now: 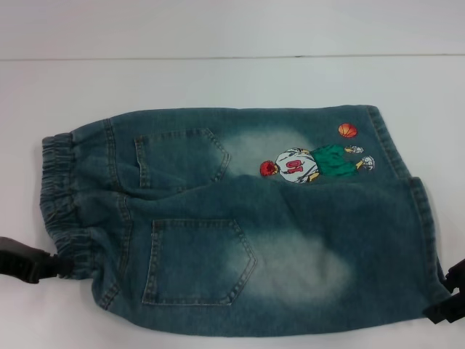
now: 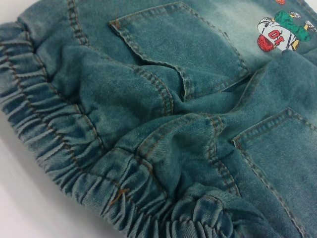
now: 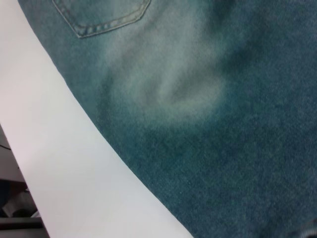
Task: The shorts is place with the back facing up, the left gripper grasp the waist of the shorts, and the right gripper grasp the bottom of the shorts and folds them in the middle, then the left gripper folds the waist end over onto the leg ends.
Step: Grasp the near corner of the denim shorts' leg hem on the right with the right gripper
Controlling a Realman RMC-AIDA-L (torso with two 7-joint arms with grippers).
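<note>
The shorts (image 1: 240,218) lie spread on the white table, back up, with two patch pockets and the basketball-player embroidery (image 1: 305,163) showing. The waist of the shorts (image 1: 62,196) is the gathered band at the left. The leg ends (image 1: 425,218) lie at the right. My left gripper (image 1: 62,265) sits at the near corner of the waist, touching the band. At the near leg hem's corner is my right gripper (image 1: 439,305). The left wrist view shows the ruffled waist (image 2: 59,144) close up, bunched in folds. The right wrist view shows denim (image 3: 223,124) beside bare table.
White table (image 1: 232,80) surrounds the shorts, with its far edge running across the top of the head view. A strip of table (image 3: 64,163) lies along the shorts' near side in the right wrist view.
</note>
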